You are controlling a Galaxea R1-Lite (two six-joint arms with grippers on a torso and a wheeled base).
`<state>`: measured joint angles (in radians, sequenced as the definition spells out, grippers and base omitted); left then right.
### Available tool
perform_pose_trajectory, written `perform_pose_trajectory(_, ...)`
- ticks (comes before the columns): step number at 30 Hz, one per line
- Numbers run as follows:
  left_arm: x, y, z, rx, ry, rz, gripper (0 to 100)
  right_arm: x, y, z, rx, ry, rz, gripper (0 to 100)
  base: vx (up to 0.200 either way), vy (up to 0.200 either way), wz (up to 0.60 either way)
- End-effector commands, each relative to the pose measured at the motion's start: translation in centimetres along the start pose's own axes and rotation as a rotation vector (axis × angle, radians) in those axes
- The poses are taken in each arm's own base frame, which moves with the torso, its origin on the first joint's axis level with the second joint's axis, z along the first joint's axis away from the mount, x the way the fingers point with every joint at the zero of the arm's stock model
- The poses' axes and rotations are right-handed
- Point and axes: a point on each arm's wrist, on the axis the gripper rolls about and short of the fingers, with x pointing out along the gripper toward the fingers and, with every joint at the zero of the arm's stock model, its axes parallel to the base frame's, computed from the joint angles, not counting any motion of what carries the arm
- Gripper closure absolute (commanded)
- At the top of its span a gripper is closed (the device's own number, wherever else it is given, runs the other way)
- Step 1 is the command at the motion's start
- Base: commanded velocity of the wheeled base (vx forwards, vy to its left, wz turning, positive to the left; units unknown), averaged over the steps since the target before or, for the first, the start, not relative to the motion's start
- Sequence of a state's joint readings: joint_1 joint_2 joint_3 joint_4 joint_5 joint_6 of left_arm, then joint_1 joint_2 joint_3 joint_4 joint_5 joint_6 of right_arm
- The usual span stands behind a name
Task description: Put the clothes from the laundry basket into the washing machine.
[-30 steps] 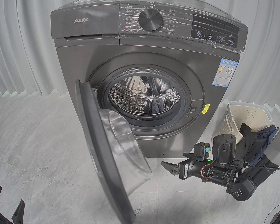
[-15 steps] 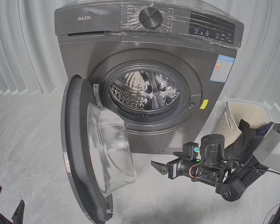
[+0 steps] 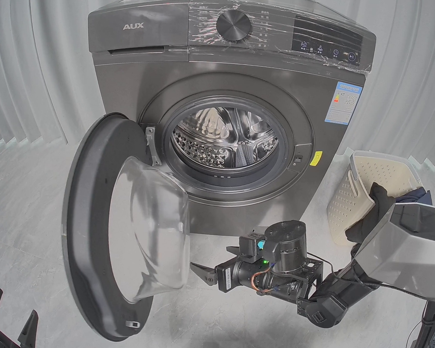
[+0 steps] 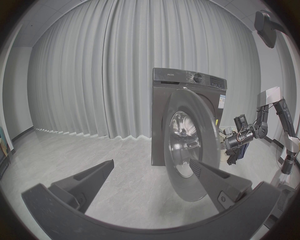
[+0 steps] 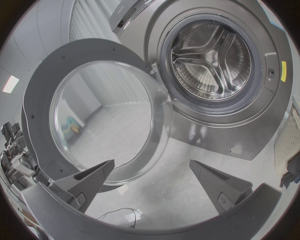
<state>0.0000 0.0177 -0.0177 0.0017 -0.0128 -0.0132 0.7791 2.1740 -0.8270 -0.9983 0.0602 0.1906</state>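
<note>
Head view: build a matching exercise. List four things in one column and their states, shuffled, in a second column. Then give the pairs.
Things:
1. door
2. drum
3. laundry basket
4. right end effector

States:
A. open, holding nothing
B. holds dark clothes
C. swung wide open on its hinge
D. bare metal, no clothes visible inside

Pairs: 1-C, 2-D, 3-B, 4-A

The washing machine point(image 3: 124, 93) is dark grey, its drum point(image 3: 204, 151) silver with dotted holes. The laundry basket point(image 3: 345, 204) is cream and perforated, the clothes point(image 3: 379, 211) black and navy.
</note>
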Motion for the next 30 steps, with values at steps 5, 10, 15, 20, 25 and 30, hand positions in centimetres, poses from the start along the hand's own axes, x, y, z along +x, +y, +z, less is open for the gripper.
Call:
perform_pose_trajectory(5, 0.0, 0.0, -0.5, 0.001, -0.002, -0.001, 0, 1.1, 0.1, 0.8, 0.002, -0.037, -0.002, 0, 0.0, 0.0, 0.0)
perform_pose_trajectory(10, 0.0, 0.0, -0.5, -0.001, -0.002, -0.001, 0, 2.7, 0.5, 0.9, -0.003, -0.043, 0.02, 0, 0.0, 0.0, 0.0)
perform_pose_trajectory(15, 0.0, 0.0, -0.5, -0.001, -0.002, -0.003, 0, 5.3, 0.7, 0.6, -0.005, -0.036, 0.026, 0, 0.0, 0.0, 0.0)
perform_pose_trajectory(20, 0.0, 0.0, -0.5, -0.002, -0.002, -0.003, 0, 7.4, 1.5, 0.4, -0.01, -0.055, 0.032, 0, 0.0, 0.0, 0.0)
perform_pose_trajectory(25, 0.0, 0.0, -0.5, -0.001, -0.002, -0.001, 0, 8.7, 2.3, 0.2, -0.014, -0.066, 0.006, 0, 0.0, 0.0, 0.0)
perform_pose_trajectory(30, 0.0, 0.0, -0.5, 0.002, -0.002, 0.0, 0, 10.5, 3.6, 0.1, 0.009, -0.092, 0.003, 0, 0.0, 0.0, 0.0)
